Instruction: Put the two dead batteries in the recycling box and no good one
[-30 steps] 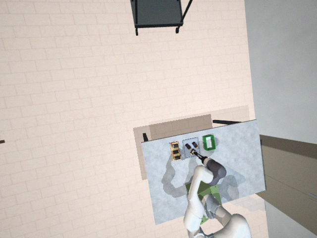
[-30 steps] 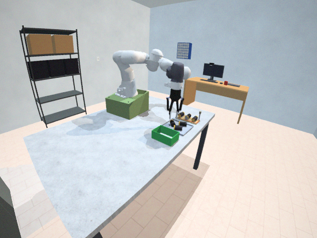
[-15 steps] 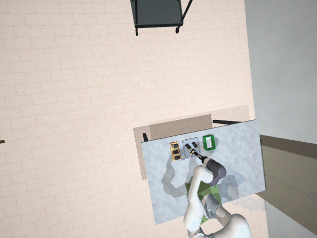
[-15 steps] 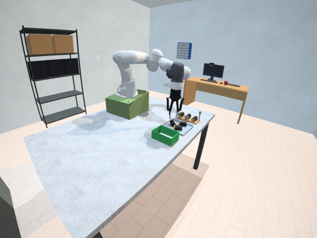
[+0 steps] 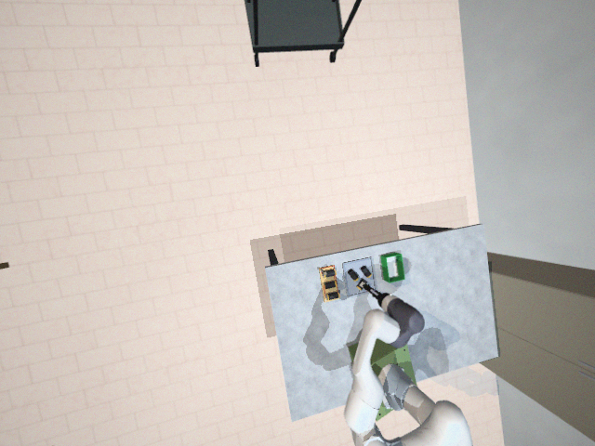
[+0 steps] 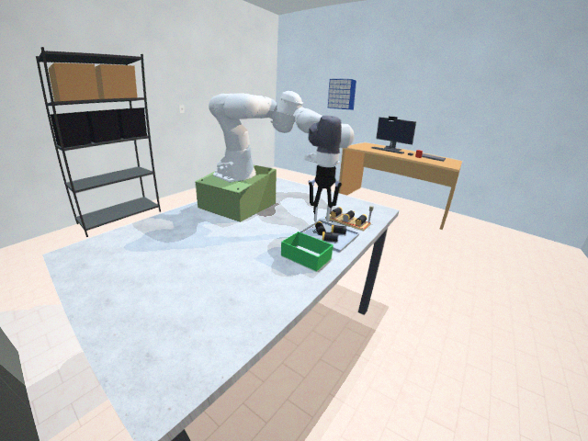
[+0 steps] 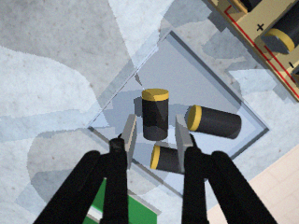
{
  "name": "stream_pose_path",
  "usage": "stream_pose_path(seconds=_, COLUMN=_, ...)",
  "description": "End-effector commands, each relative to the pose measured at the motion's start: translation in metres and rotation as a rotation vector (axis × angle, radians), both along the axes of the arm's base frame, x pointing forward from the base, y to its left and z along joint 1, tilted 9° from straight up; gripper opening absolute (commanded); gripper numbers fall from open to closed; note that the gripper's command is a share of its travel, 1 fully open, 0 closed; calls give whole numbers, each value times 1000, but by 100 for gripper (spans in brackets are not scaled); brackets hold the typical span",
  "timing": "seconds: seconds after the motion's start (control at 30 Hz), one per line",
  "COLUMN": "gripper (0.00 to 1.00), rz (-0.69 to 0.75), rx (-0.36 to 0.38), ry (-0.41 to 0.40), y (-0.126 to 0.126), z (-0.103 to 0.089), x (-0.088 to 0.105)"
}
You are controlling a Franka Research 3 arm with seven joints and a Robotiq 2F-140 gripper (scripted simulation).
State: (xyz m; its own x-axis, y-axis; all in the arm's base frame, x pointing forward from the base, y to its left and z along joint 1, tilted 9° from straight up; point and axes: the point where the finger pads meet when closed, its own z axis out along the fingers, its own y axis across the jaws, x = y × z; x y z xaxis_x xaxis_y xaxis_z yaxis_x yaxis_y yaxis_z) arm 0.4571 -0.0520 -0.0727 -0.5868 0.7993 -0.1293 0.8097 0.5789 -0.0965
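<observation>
Black and yellow, three small round batteries lie on a flat grey tray (image 7: 220, 77) on the pale grey table (image 6: 189, 285). One black battery with a yellow cap (image 7: 155, 113) points away from the wrist camera, and it sits in the gap between the two grey fingers of the black gripper (image 7: 156, 135). The fingers are partly spread, one on each side of this battery. They do not pinch it, and the gripper holds nothing. A second battery (image 7: 214, 121) lies on its side just to the right of the first one. A third battery (image 7: 166, 159) lies nearer the camera, partly hidden behind the right finger.

Beside the tray is an orange and tan battery holder (image 6: 350, 219) with more batteries in it. In the wrist view one of these (image 7: 283, 35) shows near a black plus sign and red lines. I cannot tell which batteries are dead.

On the other side of the tray stands the green plastic recycling box (image 6: 306, 250). It is upright and looks hollow inside. It is close to the tray.

The white robot arm (image 6: 251, 114) reaches over from its green block base (image 6: 235, 192). The gripper points down over the tray.

Away from the table stand a black metal shelf (image 6: 99, 137) with brown boxes and a wooden desk (image 6: 403, 165) with a dark screen.
</observation>
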Motion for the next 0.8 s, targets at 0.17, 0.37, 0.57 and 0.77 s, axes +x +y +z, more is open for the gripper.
stream_pose_path(seconds=0.17, gripper=29, rz=5, rx=-2, ry=0, y=-6, z=-30, x=0)
stream_pose_path(seconds=0.37, gripper=29, rz=5, rx=-2, ry=0, y=-6, z=-32, x=0)
stream_pose_path(seconds=0.57, gripper=29, rz=5, rx=-2, ry=0, y=-7, z=-37, x=0)
stream_pose_path(seconds=0.77, gripper=29, rz=5, rx=-2, ry=0, y=-8, z=-42, x=0)
